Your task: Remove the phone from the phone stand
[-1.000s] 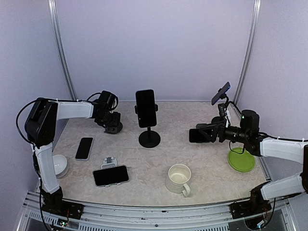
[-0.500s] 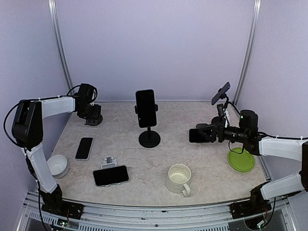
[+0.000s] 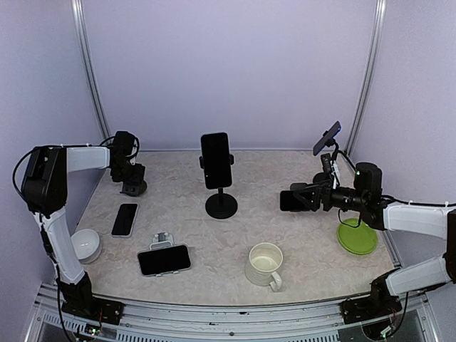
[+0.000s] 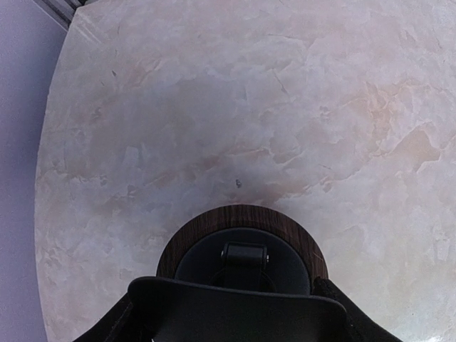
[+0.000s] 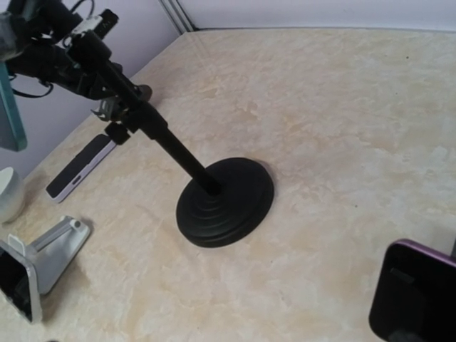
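Observation:
My right gripper is open near a dark phone with a purple edge, right of centre; the phone's corner shows in the right wrist view. My left gripper is at the back left, shut on the black cradle of a small phone stand. That stand's round wood-rimmed base sits on the table, and its cradle holds no phone. A black phone stands clamped on a tall black stand at the centre.
Another phone sits on a stand at the back right. A phone lies flat at the left, and one leans on a white stand near the front. A white mug, a green plate and a white bowl stand around.
My left gripper has carried the small stand from near the centre stand to the back left of the table. My right gripper and the phone near it have stayed still.

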